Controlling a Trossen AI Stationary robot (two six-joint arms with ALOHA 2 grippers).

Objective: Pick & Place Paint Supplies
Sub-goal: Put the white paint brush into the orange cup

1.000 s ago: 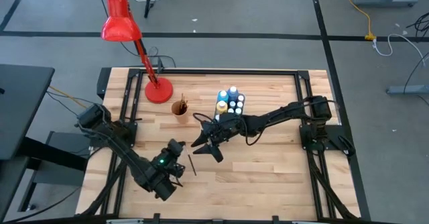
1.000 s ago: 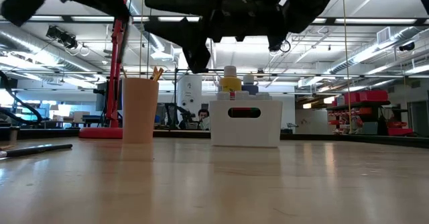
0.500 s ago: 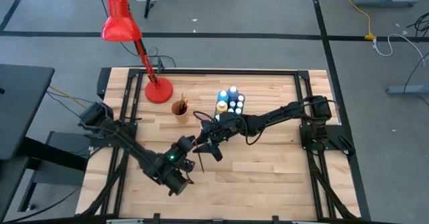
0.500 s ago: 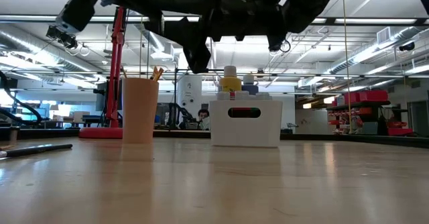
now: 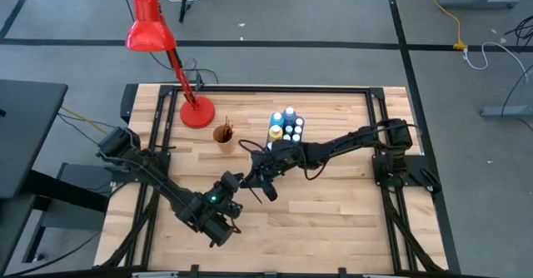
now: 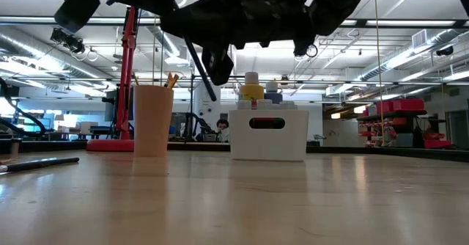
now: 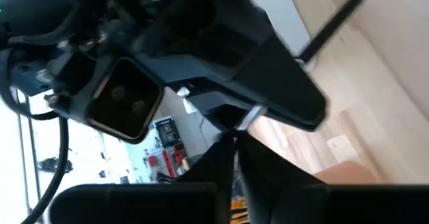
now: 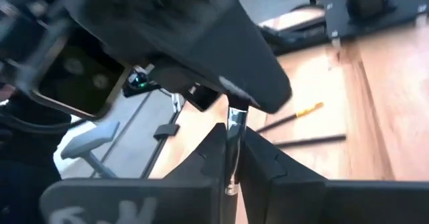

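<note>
- While both arms meet over the middle of the table, I've got one dark-handled brush (image 6: 199, 67) shared between them, slanting down off the fingers and clear of the wood.
- Right gripper (image 8: 231, 153): fingers drawn in tight, with the brush's thin shaft pinched between the tips.
- Left gripper (image 7: 234, 140): fingers look closed on the same brush near its metal band, and the handle runs out well past the tips. I judge this to be a hand-over in mid-air.
- Done so far, as I read it: the white bin (image 6: 267, 133) beyond the right fingers holds the white-capped paint bottles (image 5: 286, 126), blue ones and a yellow one.
- Also done: the tan cup (image 6: 153, 119) beside the bin has a few brush handles poking out.
- Left to do: this brush needs to reach the cup, I'd guess.
- More loose brushes (image 8: 305, 141) lie flat on the table, well off from the right fingers. One has a yellow end.
- Red desk lamp (image 5: 150, 28) stands at the back, out of it.
- Writing: there's a red patch in the bin's handle slot, too small for me to read. No other labels or brand marks are legible.
</note>
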